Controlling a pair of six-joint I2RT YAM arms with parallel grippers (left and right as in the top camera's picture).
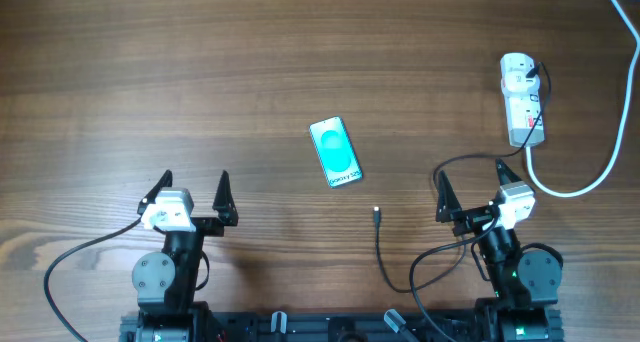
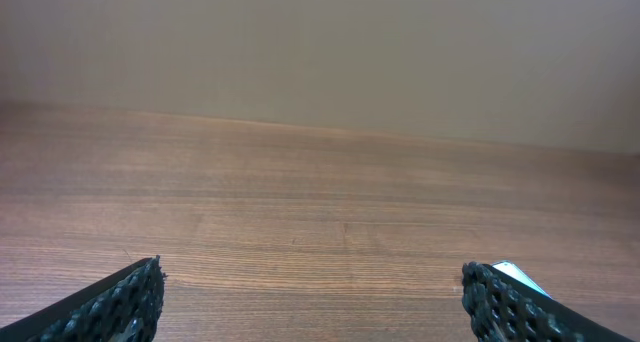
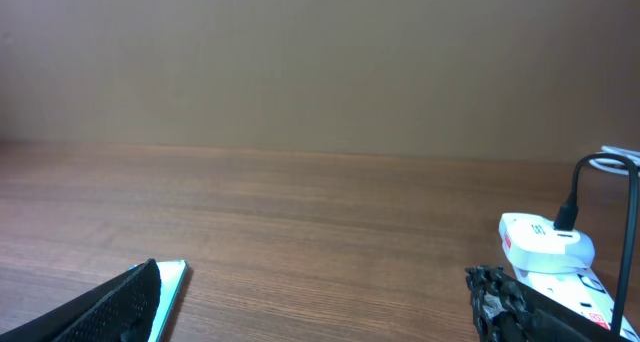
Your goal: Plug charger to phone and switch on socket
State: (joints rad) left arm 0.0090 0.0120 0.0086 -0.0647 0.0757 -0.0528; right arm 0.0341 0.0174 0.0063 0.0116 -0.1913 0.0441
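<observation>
Standing at the table's (image 1: 150,62) 6 o'clock edge, the left gripper (image 1: 193,180) and right gripper (image 1: 470,175) are shown splayed and empty. The phone (image 1: 334,152) is seen at centre, the charger (image 1: 377,217) tip unplugged at its 5 o'clock, the socket (image 1: 521,112) at 2 o'clock; both steps are judged outstanding.

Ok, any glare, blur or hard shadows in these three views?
Overhead: even, soft light, grain of the table crisp, no glare on the phone. Left wrist: flat light, fingers dark at the bottom edge. Right wrist: dimmer, the white socket stands out bright.
</observation>
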